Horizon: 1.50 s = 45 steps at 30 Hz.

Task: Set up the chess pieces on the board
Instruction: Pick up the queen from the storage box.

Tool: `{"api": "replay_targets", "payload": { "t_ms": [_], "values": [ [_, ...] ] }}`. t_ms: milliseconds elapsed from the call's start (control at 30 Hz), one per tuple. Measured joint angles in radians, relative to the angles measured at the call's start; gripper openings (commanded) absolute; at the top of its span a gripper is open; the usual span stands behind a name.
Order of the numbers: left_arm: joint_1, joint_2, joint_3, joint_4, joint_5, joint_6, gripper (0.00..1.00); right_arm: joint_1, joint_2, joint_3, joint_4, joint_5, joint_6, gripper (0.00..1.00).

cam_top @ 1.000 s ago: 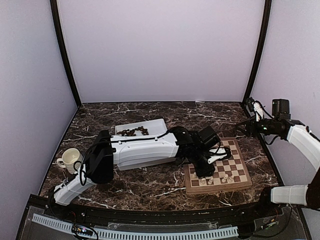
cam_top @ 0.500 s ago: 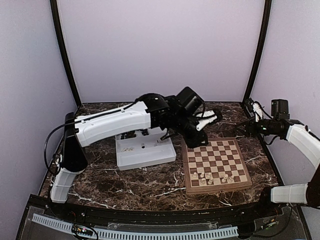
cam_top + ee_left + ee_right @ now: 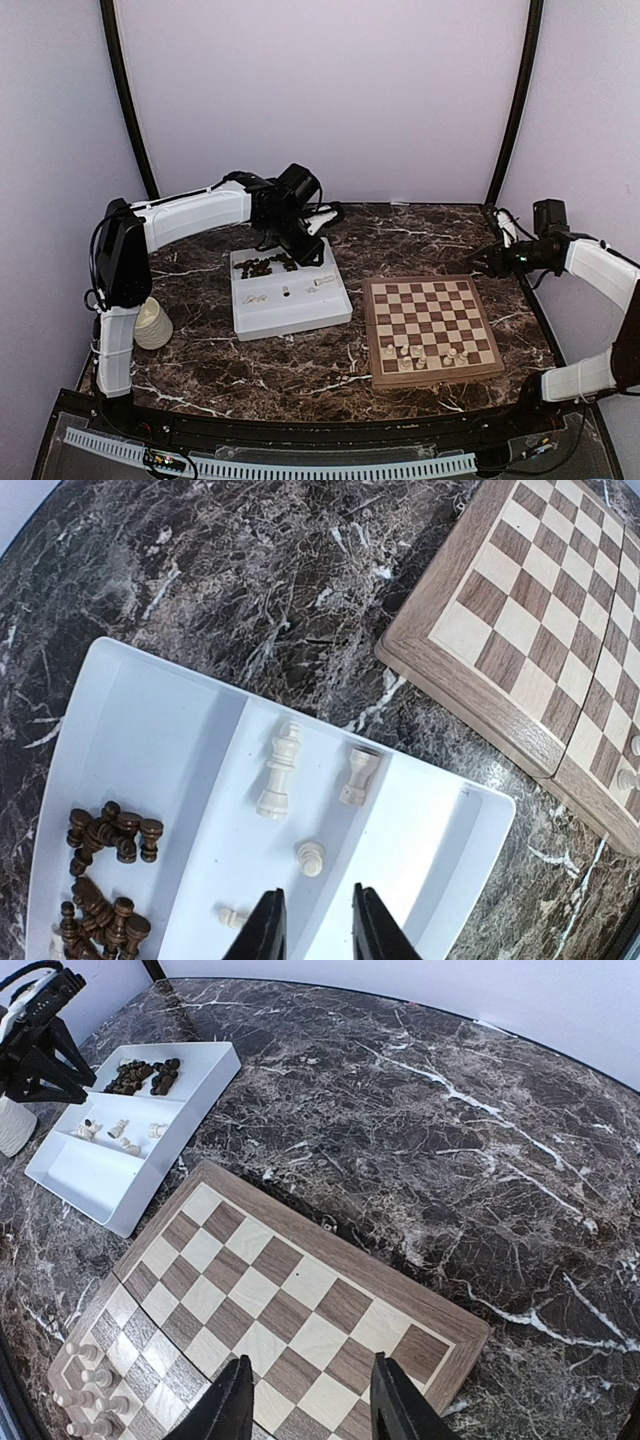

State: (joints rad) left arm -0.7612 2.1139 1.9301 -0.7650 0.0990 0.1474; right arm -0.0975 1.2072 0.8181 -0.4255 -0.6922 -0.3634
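Marble table (image 3: pixel 300 370) — board (image 3: pixel 432 325), white tray (image 3: pixel 290 316)

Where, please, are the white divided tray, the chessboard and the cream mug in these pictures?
white divided tray (image 3: pixel 290 310), top view, bare near floor.
chessboard (image 3: pixel 430 318), top view, bare central square.
cream mug (image 3: pixel 155 325), top view, ribbed side.

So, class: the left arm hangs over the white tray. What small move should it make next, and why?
Probably lower the left gripper onto the small white pawn just ahead of its fingertips. Its jaws stand apart and empty over the tray, and the board holds only a few white pieces.
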Motion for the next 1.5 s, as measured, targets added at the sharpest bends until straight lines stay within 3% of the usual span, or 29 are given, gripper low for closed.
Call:
{"api": "replay_targets", "payload": {
  "t_ms": [433, 1300, 1500],
  "values": [
    [0.069, 0.187, 0.089, -0.016, 0.101, 0.040, 0.23, 0.000, 0.028, 0.000, -0.017, -0.004, -0.024, 0.40],
    [0.058, 0.309, 0.162, -0.024, 0.098, 0.057, 0.29, 0.000, 0.034, 0.000, -0.017, -0.004, -0.024, 0.41],
    [0.046, 0.310, 0.162, -0.036, 0.063, 0.066, 0.13, 0.000, 0.034, 0.000, -0.016, -0.004, -0.024, 0.41]
  ]
}}
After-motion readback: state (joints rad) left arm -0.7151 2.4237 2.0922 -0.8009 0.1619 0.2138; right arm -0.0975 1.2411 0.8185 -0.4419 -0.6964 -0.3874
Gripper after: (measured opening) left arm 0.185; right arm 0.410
